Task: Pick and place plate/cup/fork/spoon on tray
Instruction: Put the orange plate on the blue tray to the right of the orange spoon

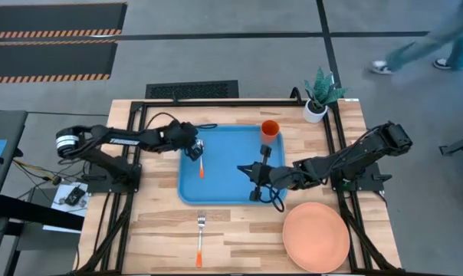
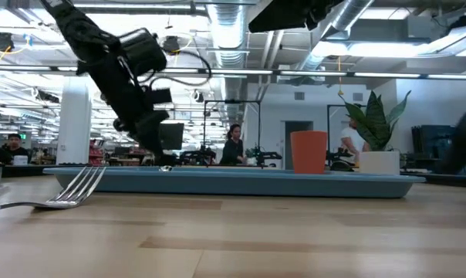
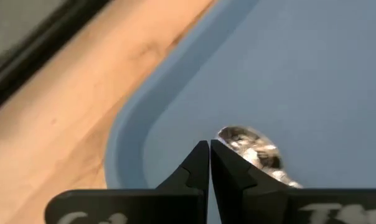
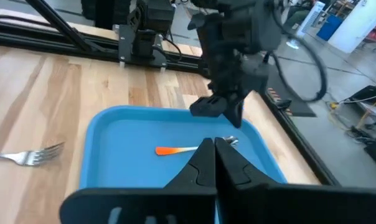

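While spoon (image 1: 201, 163) lies lengthwise in tray (image 1: 224, 192), bowl toward far rim | left pincer (image 1: 196, 149) clenched, empty | right pincer (image 1: 254, 178) clenched

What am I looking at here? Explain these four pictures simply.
Two dark robot arms work at a wooden table. One camera looks down from overhead, one sits at table height, and one rides on each wrist. The large blue plastic tray holds the small orange cup and the orange-handled spoon. The left gripper is shut, just above the spoon's bowl. The right gripper is shut and empty over the tray. The orange-handled fork and the round salmon plate lie on the table, off the tray.
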### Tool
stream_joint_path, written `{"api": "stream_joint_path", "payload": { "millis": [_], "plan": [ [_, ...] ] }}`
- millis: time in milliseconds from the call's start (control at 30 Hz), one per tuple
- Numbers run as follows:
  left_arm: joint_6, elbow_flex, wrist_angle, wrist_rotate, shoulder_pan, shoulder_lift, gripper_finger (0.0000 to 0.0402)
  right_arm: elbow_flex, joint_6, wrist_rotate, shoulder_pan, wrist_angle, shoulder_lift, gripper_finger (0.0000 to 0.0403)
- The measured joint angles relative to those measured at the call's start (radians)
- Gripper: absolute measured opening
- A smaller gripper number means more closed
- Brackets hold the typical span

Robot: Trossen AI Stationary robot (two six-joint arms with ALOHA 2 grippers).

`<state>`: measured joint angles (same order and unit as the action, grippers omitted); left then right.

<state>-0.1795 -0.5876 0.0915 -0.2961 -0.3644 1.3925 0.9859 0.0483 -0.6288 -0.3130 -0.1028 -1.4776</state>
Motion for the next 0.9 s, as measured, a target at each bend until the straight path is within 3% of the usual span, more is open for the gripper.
{"api": "stream_joint_path", "payload": {
  "millis": [567,900],
  "plan": [
    [-0.012,0.321,-0.35,0.048,0.31,-0.52,0.0002,0.001,-0.068,0.174,-0.016,-0.22,-0.287,0.0003],
    [0.016,0.443,-0.396,0.043,0.42,-0.759,0.0002,-0.002,-0.196,0.214,-0.094,-0.054,-0.272,0.0003]
  ]
}}
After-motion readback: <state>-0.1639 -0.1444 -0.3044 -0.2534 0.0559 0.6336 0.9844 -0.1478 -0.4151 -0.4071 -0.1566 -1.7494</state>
